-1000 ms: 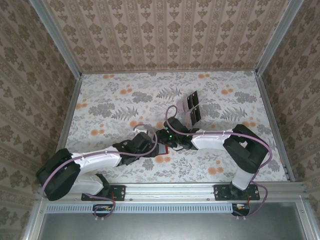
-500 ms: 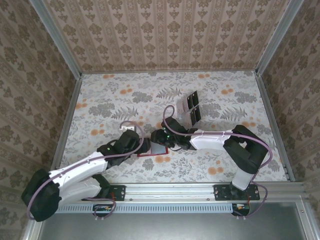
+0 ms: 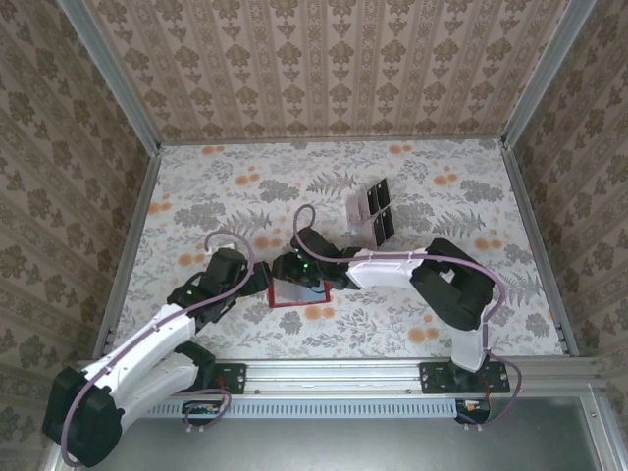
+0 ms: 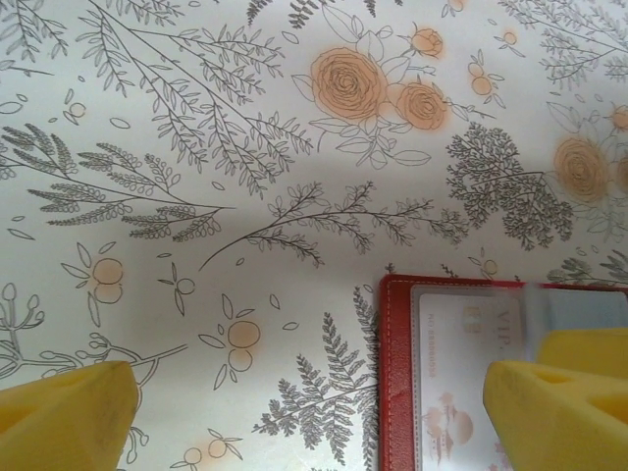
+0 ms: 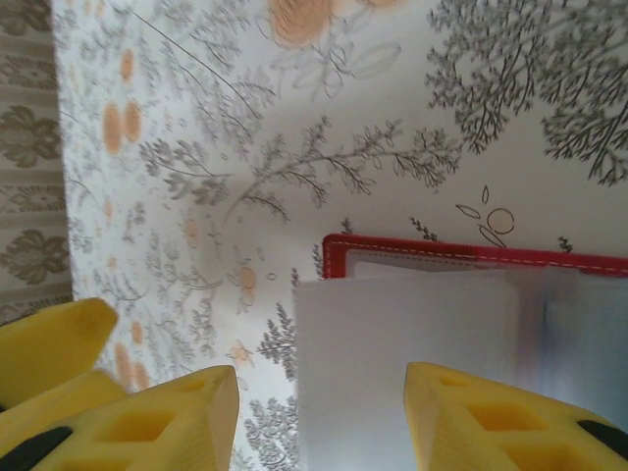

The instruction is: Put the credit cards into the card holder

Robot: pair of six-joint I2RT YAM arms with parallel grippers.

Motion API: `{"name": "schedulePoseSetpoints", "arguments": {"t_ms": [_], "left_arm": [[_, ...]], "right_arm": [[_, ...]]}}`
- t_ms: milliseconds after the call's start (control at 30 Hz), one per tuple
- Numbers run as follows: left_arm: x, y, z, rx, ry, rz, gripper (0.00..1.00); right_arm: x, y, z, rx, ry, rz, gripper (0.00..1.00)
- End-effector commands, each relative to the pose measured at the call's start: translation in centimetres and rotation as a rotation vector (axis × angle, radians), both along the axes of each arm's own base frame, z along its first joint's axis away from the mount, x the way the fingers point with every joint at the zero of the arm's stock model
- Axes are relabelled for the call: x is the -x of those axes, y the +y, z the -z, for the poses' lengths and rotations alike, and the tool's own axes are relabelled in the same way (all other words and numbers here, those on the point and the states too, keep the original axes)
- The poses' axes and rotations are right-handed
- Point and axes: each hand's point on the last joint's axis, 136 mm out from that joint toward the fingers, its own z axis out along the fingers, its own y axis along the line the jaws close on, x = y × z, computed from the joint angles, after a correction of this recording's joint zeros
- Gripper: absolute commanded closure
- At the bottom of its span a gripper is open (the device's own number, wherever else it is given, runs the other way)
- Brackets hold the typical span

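We see the table (image 3: 196,196), covered in a floral cloth, with patterned walls on three sides. The left arm (image 3: 147,343) reaches in from the near left corner. The right arm (image 3: 432,270) bends across from the near right, and the two meet near the front middle of the table.

Behind them, towards the right, a clear rack (image 3: 358,208) stands on the cloth. It holds the credit cards (image 3: 381,226), several dark cards set upright in its slots, one row behind another.

The card holder (image 4: 395,383) lies open and flat on the cloth at the front middle, apart from the rack, with a gripper at each side. Its red border frames a paler inside. A clear pocket there holds a pale card (image 4: 456,383) with faint print.

The left gripper (image 4: 309,383) hangs at the wallet's left edge. Its yellow fingers (image 4: 69,407) are spread wide, one above bare cloth and the other above the wallet's inside, with nothing between them.

The right gripper (image 5: 319,378) hangs over the wallet. Its fingers (image 5: 491,422) stand partly apart. A pale flat rectangle (image 5: 392,334) lies across the gap between them and over the wallet's red edge. One side of it passes behind a finger. We cannot tell whether those fingers grip it or only stand above it.
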Motion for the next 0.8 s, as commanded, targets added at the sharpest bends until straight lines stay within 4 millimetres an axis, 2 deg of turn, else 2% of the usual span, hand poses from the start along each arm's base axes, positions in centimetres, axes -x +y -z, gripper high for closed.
{"name": "schedulePoseSetpoints", "arguments": {"t_ms": [0, 100, 267, 367, 467, 600, 767], "left_arm": [[0.2, -0.4, -0.2, 0.029, -0.001, 0.039, 0.00], [0.3, -0.4, -0.1, 0.036, 0.006, 0.044, 0.00], [0.4, -0.4, -0.1, 0.039, 0.009, 0.053, 0.00], [0.5, -0.4, -0.2, 0.036, 0.010, 0.059, 0.00], [0.5, -0.2, -0.5, 0.028, 0.006, 0.061, 0.00], [0.4, -0.2, -1.0, 0.026, 0.000, 0.065, 0.00], [0.1, -0.5, -1.0, 0.023, 0.010, 0.078, 0.00]], "right_arm": [[0.8, 0.4, 1.9, 0.050, 0.046, -0.023, 0.51], [0.7, 0.5, 2.5, 0.063, 0.054, -0.019, 0.51], [0.5, 0.8, 2.1, 0.051, 0.047, -0.022, 0.51], [0.2, 1.2, 0.6, 0.028, 0.017, -0.037, 0.51], [-0.2, 1.1, -2.3, -0.006, -0.039, -0.055, 0.51], [-1.5, -1.3, -6.5, 0.011, -0.137, -0.044, 0.50], [-3.6, -7.6, -9.7, 0.173, -0.231, 0.030, 0.50]]}}
